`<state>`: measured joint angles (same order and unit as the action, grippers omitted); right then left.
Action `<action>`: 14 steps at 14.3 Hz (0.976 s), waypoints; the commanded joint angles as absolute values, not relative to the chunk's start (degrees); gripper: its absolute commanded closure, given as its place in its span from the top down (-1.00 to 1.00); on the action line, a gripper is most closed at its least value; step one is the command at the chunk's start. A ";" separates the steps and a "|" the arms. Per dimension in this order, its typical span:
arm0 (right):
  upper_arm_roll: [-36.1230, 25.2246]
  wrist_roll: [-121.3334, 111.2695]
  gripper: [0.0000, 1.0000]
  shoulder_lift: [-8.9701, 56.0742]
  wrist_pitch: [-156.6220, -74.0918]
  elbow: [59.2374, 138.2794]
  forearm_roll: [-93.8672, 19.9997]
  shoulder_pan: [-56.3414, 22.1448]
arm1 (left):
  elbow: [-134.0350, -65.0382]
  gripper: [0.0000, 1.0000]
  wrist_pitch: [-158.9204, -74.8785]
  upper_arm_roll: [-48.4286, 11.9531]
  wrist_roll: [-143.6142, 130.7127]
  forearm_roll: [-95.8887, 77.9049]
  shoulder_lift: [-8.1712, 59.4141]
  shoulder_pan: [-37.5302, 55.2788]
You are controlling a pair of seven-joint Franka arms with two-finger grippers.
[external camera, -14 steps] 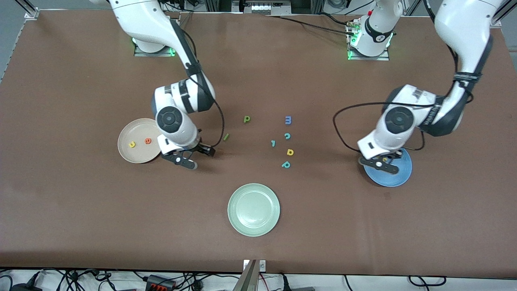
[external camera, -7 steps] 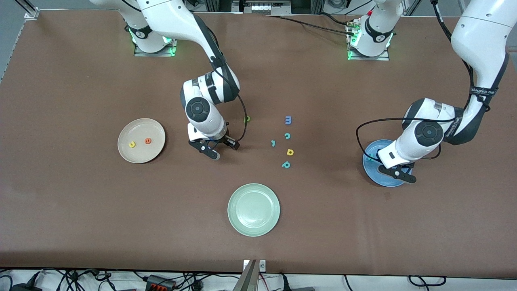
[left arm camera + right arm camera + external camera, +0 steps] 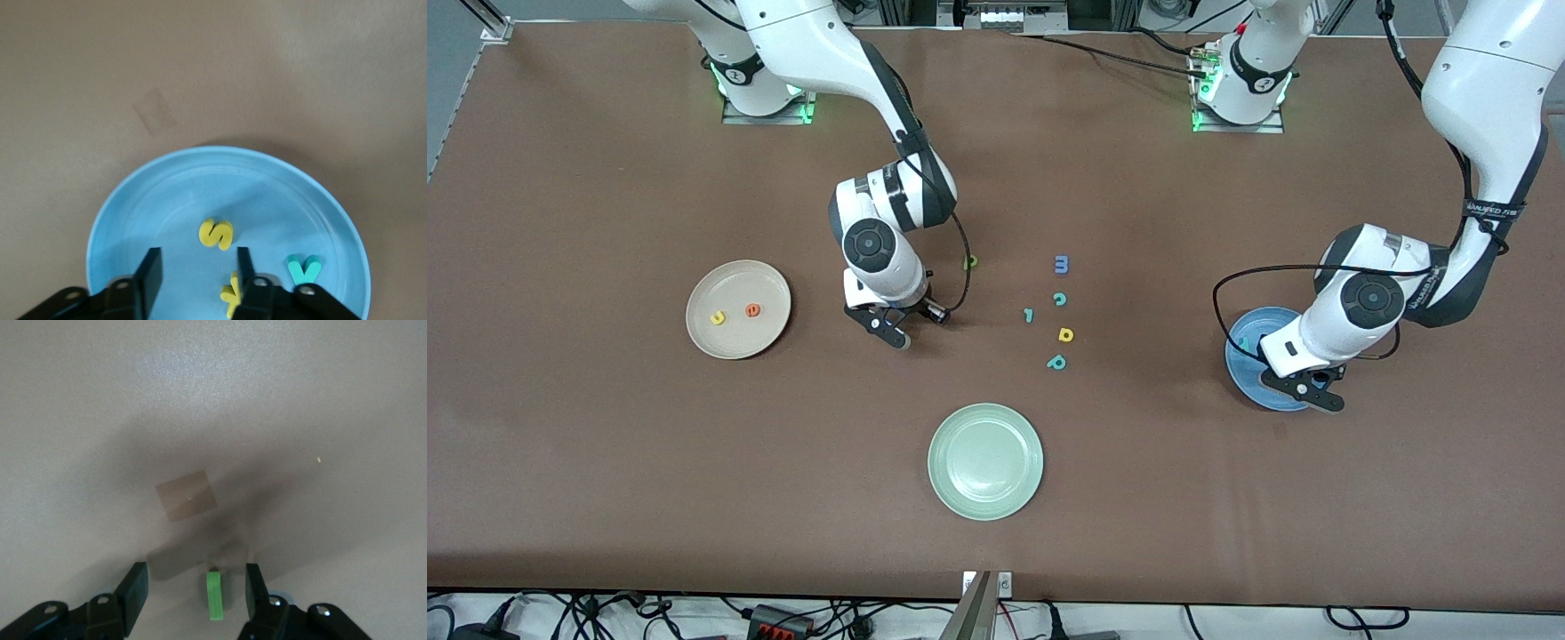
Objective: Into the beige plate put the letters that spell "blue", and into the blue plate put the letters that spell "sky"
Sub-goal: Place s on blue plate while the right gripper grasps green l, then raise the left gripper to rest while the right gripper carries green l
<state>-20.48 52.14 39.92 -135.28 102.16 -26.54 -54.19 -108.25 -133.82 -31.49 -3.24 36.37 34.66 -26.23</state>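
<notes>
In the left wrist view the blue plate holds a yellow s, a yellow k and a teal y. My left gripper hangs open over it, and the k lies just beside one finger. The green bar l lies on the table between the open fingers of my right gripper, touching neither. The front view shows the beige plate with the yellow u and orange e in it. It also shows the green b/p letter, the right gripper and the left gripper.
A pale green plate sits nearer the front camera. Loose letters lie mid-table: blue m, teal c, small teal l, yellow d and teal p.
My right arm swung from beside the beige plate to the green bar, its jaws narrowing around it. My left gripper opened over the blue plate and let go of the yellow k.
</notes>
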 commanded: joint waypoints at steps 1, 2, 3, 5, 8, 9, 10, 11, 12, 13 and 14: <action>-20.92 52.82 0.23 39.46 -134.04 102.66 -27.42 -55.37 | -106.88 1.00 -131.93 -33.22 -2.90 37.71 32.44 -26.54; -20.92 52.91 0.20 39.38 -133.60 102.66 -27.42 -55.46 | -106.44 1.00 -129.23 -34.53 -3.51 36.83 30.78 -26.54; -20.92 52.91 0.20 39.20 -132.90 102.66 -27.42 -55.37 | -104.78 1.00 -124.59 -35.93 -3.69 35.70 29.54 -26.54; -20.92 52.74 0.20 39.02 -131.40 102.66 -27.42 -55.37 | -97.34 1.00 -111.43 -39.10 -3.69 31.93 29.09 -26.54; -20.92 52.30 -0.03 39.02 -131.31 102.66 -27.33 -55.37 | -85.21 1.00 -94.88 -39.81 -3.78 22.01 29.09 -25.84; -20.92 52.12 -0.18 39.02 -131.31 102.66 -27.33 -55.28 | -82.47 1.00 -91.44 -39.81 -3.78 20.93 29.09 -25.84; -20.92 51.86 -0.32 39.11 -131.31 102.66 -27.42 -55.20 | -79.83 1.00 -88.27 -39.90 -3.69 20.74 29.00 -25.84; -20.92 51.68 -0.45 39.02 -131.31 102.57 -27.33 -54.93 | -77.37 1.00 -86.24 -40.16 -3.60 20.66 29.00 -25.84; -20.92 51.33 -0.54 38.94 -131.22 102.39 -27.33 -54.93 | -74.47 1.00 -84.57 -41.12 -3.69 20.74 29.00 -25.84; -21.00 50.20 -0.65 38.76 -131.31 102.22 -27.33 -54.84 | -72.09 1.00 -83.25 -42.18 -3.78 20.66 29.00 -25.84; -21.18 49.14 -0.70 38.50 -131.22 102.13 -27.33 -54.84 | -70.07 1.00 -81.93 -42.62 -3.78 20.48 29.00 -25.75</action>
<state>-20.75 51.32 39.60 -132.15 102.05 -26.60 -54.80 -76.01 -85.83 -40.79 -4.00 21.35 27.61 -26.03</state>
